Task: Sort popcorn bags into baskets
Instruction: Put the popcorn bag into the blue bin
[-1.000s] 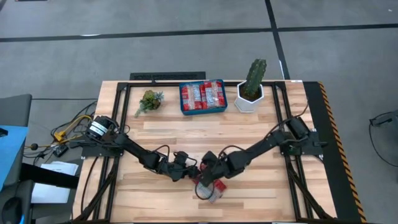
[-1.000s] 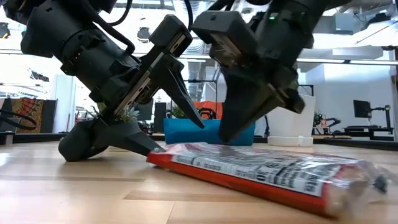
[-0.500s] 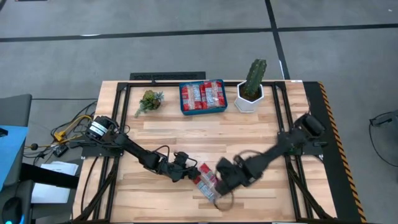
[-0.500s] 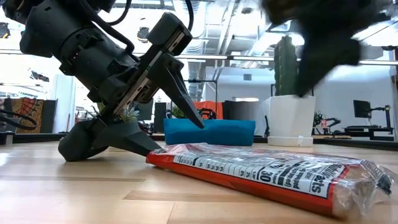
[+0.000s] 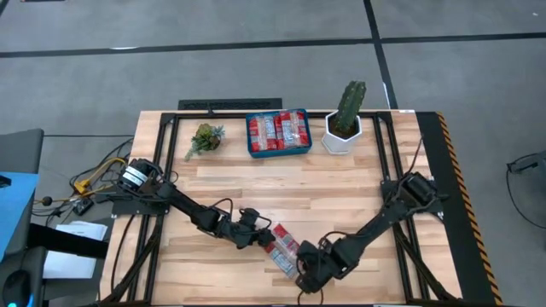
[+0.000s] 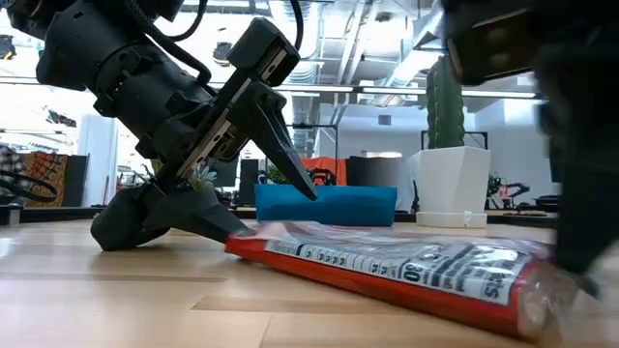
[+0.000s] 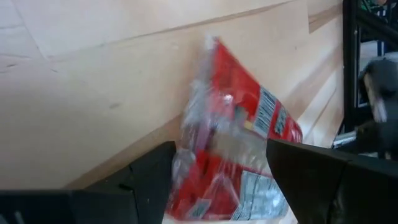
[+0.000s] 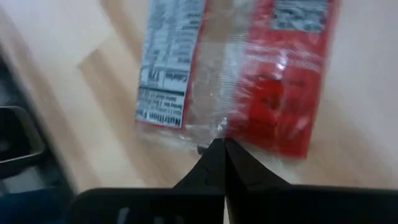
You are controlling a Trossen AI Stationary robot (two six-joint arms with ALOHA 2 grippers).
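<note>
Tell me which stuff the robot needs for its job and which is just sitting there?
For the job:
loose bag
blue bin, with bags inside
left gripper, open at the loose bag
right gripper, shut

Just sitting there:
cactus pot
small plant

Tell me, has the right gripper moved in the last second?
Yes. The right gripper has swung toward the table's near edge, now at the loose popcorn bag's near end.

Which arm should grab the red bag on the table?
Probably the left. Its tool is open at one end of the bag, a finger on each side. The right tool is shut at the other end.
</note>
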